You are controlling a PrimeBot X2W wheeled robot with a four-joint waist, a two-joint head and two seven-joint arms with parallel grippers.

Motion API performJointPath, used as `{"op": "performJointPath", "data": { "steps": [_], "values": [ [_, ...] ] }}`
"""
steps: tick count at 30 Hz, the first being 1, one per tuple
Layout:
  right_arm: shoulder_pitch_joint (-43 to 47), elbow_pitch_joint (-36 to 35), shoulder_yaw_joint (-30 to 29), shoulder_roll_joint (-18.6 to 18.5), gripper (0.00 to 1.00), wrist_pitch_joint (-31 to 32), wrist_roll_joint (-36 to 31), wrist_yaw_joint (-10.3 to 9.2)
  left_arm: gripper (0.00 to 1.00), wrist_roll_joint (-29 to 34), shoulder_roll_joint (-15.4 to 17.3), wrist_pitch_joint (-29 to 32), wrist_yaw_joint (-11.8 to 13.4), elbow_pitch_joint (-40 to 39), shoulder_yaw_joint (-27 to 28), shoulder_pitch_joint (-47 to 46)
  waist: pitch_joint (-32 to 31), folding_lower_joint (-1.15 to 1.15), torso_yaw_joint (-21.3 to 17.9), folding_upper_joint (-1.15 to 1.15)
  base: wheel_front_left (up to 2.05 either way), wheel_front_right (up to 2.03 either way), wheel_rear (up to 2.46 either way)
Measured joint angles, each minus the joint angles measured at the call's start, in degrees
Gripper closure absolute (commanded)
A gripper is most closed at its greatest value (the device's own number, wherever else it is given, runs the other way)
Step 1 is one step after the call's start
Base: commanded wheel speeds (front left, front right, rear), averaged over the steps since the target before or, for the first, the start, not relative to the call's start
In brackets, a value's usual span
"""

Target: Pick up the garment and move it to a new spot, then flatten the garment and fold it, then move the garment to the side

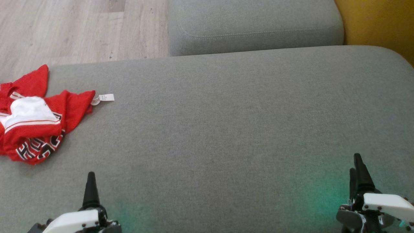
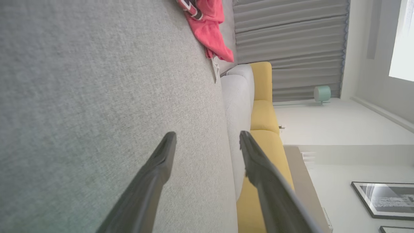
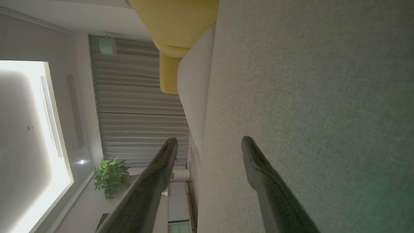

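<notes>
A crumpled red garment [image 1: 35,116] with a white panel, black lettering and a white care tag lies at the left edge of the grey sofa seat [image 1: 226,123]; the left wrist view catches its red edge [image 2: 210,29] far ahead. My left gripper [image 1: 91,181] hovers over the seat at the lower left, well short of the garment, and its jaws stand apart with nothing between them [image 2: 207,139]. At the lower right my right gripper [image 1: 357,165] is also open and empty [image 3: 210,142], far from the garment.
A second grey cushion [image 1: 255,26] lies beyond the seat, with yellow upholstery [image 1: 375,22] at the far right. Wooden floor [image 1: 81,29] shows at the upper left, past the seat's edge. Curtains, a plant and framed pictures appear in the wrist views.
</notes>
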Motion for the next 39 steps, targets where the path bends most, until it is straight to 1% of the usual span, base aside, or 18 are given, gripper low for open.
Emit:
{"op": "performJointPath", "data": {
  "steps": [6,7,18,22,23,29,39],
  "values": [
    [0.0,-1.4,0.0,0.0,0.0,-0.8,-4.9,0.0,0.0,5.6,0.0,-1.0,0.5,-1.4,-1.3,0.0,-0.2,0.0,0.1,0.0,0.0,0.0,0.0],
    [0.0,-1.4,0.0,0.0,0.0,-0.8,-4.9,0.0,0.0,5.6,0.0,-1.0,0.5,-1.4,-1.3,0.0,-0.2,0.0,0.1,0.0,0.0,0.0,0.0],
    [0.2,-4.2,2.2,0.0,0.0,-2.8,-17.3,0.01,0.0,15.8,0.1,-2.8,1.5,-3.5,-3.2,0.1,-0.6,0.0,0.4,0.0,0.0,0.0,0.0],
    [0.6,-4.4,3.3,0.0,0.0,-3.4,-21.2,0.01,0.0,19.4,0.2,-3.4,1.5,-4.2,-3.9,0.3,-0.8,0.0,0.6,0.0,0.0,0.0,0.0],
    [1.0,-4.4,3.6,0.0,0.0,-3.5,-22.1,0.01,0.0,20.2,0.2,-3.7,1.9,-4.3,-4.3,0.4,-0.9,0.0,0.6,0.0,0.0,0.0,0.0],
    [1.4,-4.3,4.6,-0.1,0.0,-4.3,-27.0,0.01,0.0,26.4,0.2,-4.4,1.9,-4.4,-5.5,0.7,-1.2,0.0,0.8,0.0,0.0,0.0,0.0],
    [1.8,-4.2,5.9,-0.2,0.0,-6.1,-35.0,0.03,0.0,34.8,0.5,-6.3,1.9,-4.4,-6.9,2.9,-1.8,0.0,1.1,0.0,0.0,0.0,0.0]
  ]
}}
